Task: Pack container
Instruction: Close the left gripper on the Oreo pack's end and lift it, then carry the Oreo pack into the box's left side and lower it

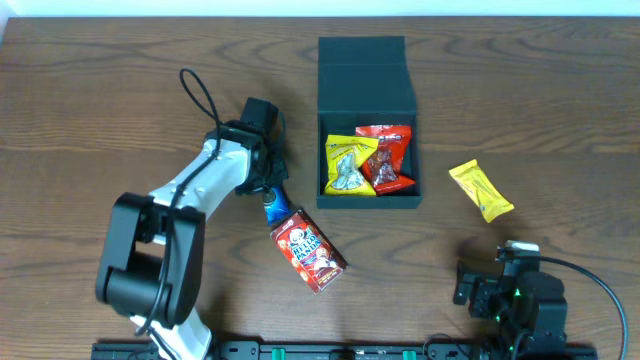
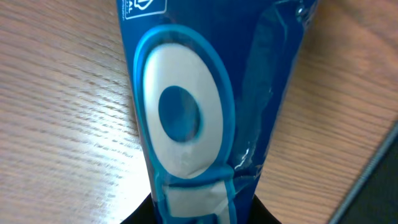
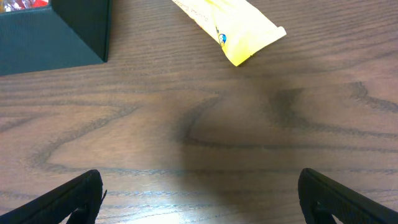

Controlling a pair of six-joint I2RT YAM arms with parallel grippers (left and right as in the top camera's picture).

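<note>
on the left of the overhead view, the white and black left arm [image 1: 190,200] was seen bent over the wooden counter [image 1: 80,100], with a black cable loop [image 1: 200,95] standing off it. the left gripper [image 1: 268,192] was placed left of centre, and its jaws were closed onto one end of a blue packet [image 1: 273,207], pinching it. in the left wrist view that packet filled the middle of the frame. a white oval with a blue centre was printed on it, and its near end was lost in the dark at the bottom edge. just below and right of it in the overhead view, a red printed packet [image 1: 308,250] was laid flat at a slant; whether the two touched could not be told.

right of centre, in the upper half, the container [image 1: 366,70] was set open, its flap lid folded back toward the top of the frame. inside, a yellow packet [image 1: 348,165] was lodged on the left and a small red packet [image 1: 388,158] on the right, touching each other. further right, apart from the container, a yellow bar packet [image 1: 481,190] was seen lying slantwise on the counter.

at the lower right, the right gripper [image 3: 199,202] was held low over the wood. its jaws were spread wide with nothing between them, one fingertip shown in each bottom corner of the right wrist view. a corner of the container was shown at that view's upper left and the end of the yellow bar packet at its top.
</note>
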